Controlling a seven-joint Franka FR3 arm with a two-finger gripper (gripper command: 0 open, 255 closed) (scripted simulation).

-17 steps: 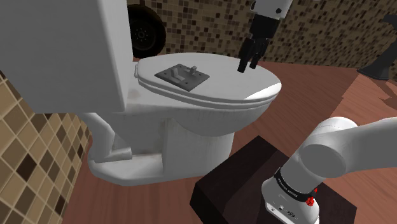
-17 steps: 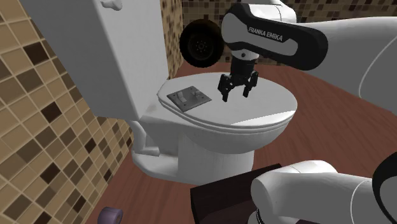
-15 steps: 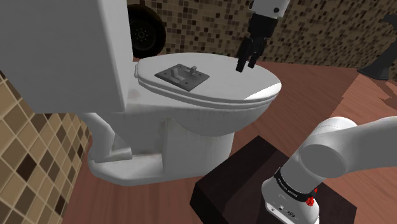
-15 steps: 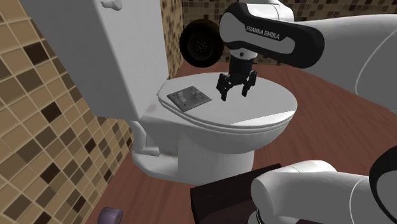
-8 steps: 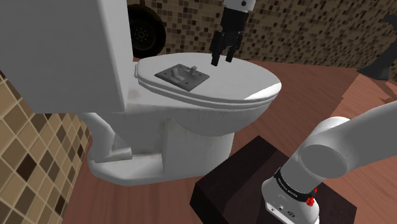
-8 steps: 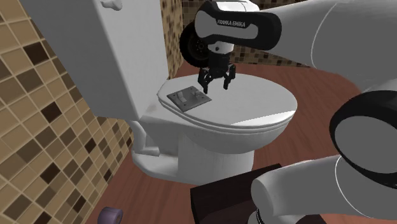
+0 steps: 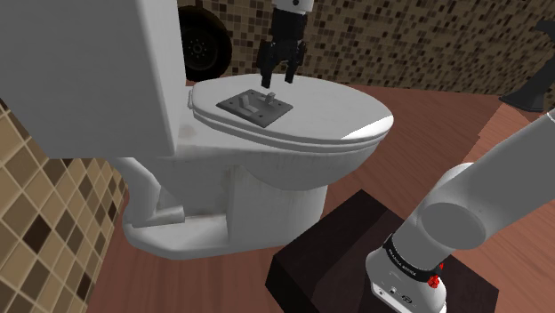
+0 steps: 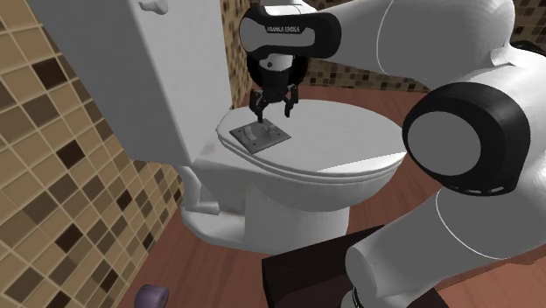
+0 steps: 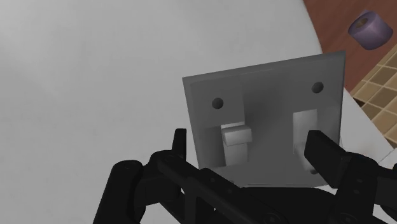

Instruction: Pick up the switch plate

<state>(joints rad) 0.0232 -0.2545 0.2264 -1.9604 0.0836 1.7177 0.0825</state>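
Though earlier over the bare lid (image 7: 342, 114), hand (image 7: 277, 80) now spread above the switch plate (image 7: 255, 105)

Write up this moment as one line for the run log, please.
phase: pre-grasp | gripper: open, above switch plate | switch plate: grey, flat on white toilet lid, not held | next: likely lower and close
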